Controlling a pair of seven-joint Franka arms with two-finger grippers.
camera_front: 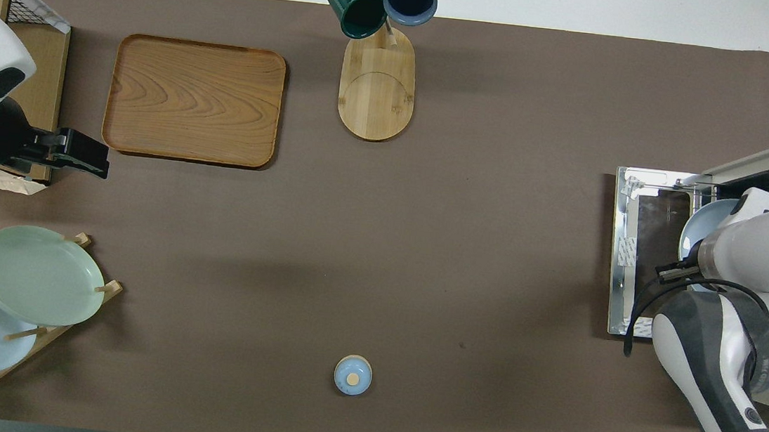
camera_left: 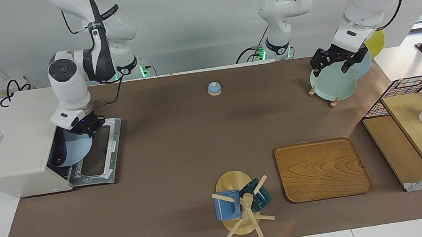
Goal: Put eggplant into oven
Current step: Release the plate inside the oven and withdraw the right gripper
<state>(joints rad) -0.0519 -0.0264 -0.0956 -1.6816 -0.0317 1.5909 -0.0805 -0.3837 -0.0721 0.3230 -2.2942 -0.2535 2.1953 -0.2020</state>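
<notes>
1. Upper right of the facing view, closest to the robots: the left gripper point(camera_left: 333, 62) is hanging over the pale green plate point(camera_left: 333, 85) on the plate rack. That arm is just waiting, and it's fully open.
2. Upper left of the same view: the right gripper point(camera_left: 84, 127) is hovering over the dropped-open oven door point(camera_left: 105, 148). It looks like it's pinching the rim of the blue plate point(camera_left: 76, 150).
3. The eggplant point(camera_left: 61, 154) is riding on that plate, on the side away from the gripper, right at the mouth of the oven point(camera_left: 15, 148). So it's partly under the oven's roof, not fully in.
4. The key bit: its long axis is running across the opening, not pointing into it. The right arm is the only one anywhere near. My guess is the plate needs pushing straight in, deeper toward the left edge of the frame.
</notes>
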